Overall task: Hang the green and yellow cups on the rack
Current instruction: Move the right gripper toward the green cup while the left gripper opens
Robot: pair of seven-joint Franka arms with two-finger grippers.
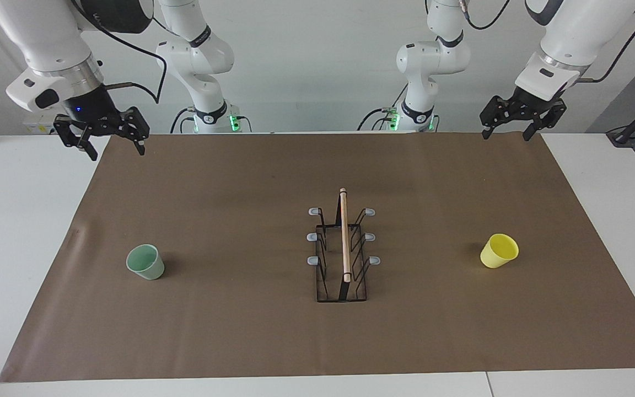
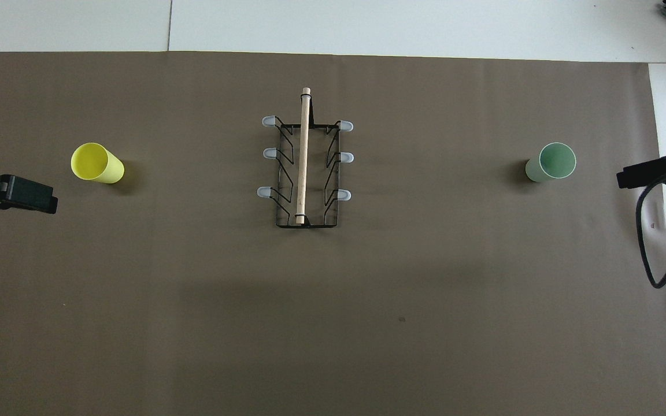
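Observation:
The rack [image 1: 343, 251] [image 2: 305, 169], black wire with a wooden rod along its top and grey-tipped prongs on both sides, stands in the middle of the brown mat. The green cup [image 1: 145, 262] [image 2: 551, 162] stands mouth up toward the right arm's end of the table. Toward the left arm's end, the yellow cup [image 1: 499, 251] [image 2: 97, 163] also stands mouth up. My right gripper [image 1: 117, 150] hangs open and empty over the mat's edge by its base. My left gripper [image 1: 506, 135] hangs open and empty over the mat's edge by its base. Both arms wait, well apart from the cups.
A brown mat [image 1: 240, 193] [image 2: 425, 289] covers most of the white table [image 1: 20, 209]. A black cable [image 2: 654, 242] loops down beside the right arm. Nothing else lies on the mat besides the cups and the rack.

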